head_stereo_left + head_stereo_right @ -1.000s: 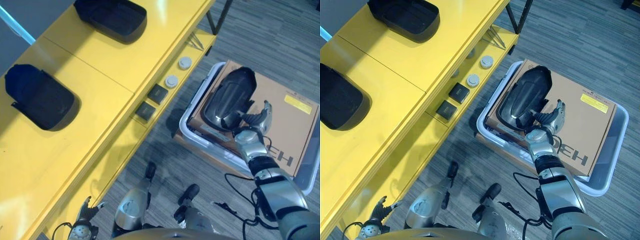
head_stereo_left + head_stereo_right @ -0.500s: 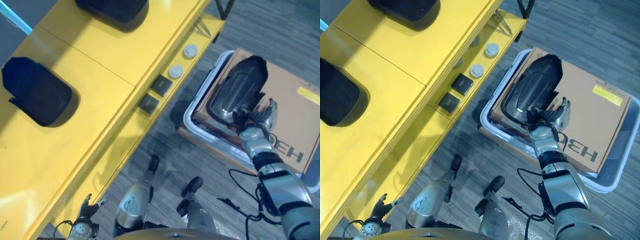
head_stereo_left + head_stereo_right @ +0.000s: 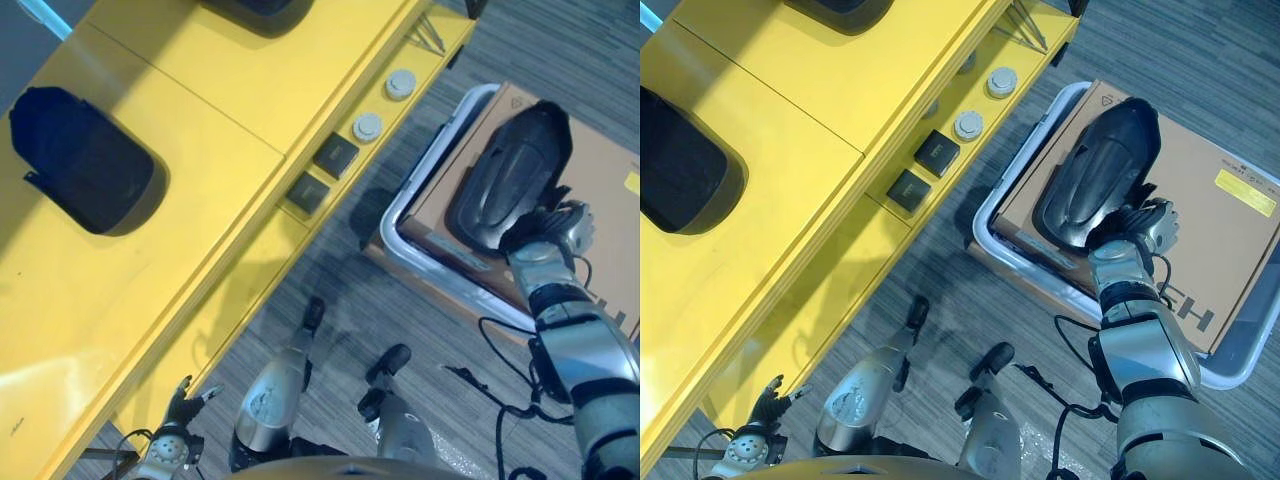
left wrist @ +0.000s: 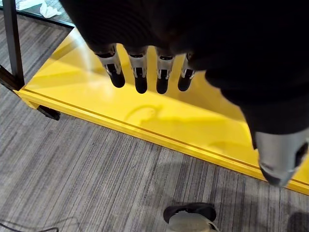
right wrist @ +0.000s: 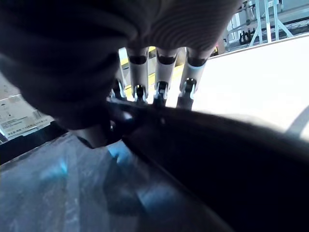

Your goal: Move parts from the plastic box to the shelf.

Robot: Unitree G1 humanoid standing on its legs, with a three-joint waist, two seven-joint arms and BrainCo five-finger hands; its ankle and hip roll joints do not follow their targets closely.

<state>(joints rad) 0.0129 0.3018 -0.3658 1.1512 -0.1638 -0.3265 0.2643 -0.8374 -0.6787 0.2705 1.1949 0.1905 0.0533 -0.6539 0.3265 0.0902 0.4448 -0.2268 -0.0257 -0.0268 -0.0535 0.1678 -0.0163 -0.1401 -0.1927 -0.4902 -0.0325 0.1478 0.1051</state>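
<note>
A long glossy black part (image 3: 515,175) lies on a brown cardboard box (image 3: 1220,230) inside the white-rimmed plastic box (image 3: 420,190) on the floor at the right. My right hand (image 3: 553,222) is at the part's near end, fingers curled over its edge; in the right wrist view the fingers (image 5: 159,72) reach across the dark edge of the part (image 5: 203,145). The yellow shelf (image 3: 200,150) runs along the left. My left hand (image 3: 185,398) hangs low by the shelf's near end, its fingers (image 4: 140,72) straight and holding nothing.
Two black parts rest on the shelf top, one at the left (image 3: 80,160) and one at the far edge (image 3: 840,8). The lower shelf board holds two small black boxes (image 3: 337,155) and four grey discs (image 3: 367,126). Grey carpet lies between shelf and plastic box.
The camera has shifted, so the whole scene sits differently. My right hand's fingers, spread beside the part's near end before, have curled onto that end. The left hand stays put.
</note>
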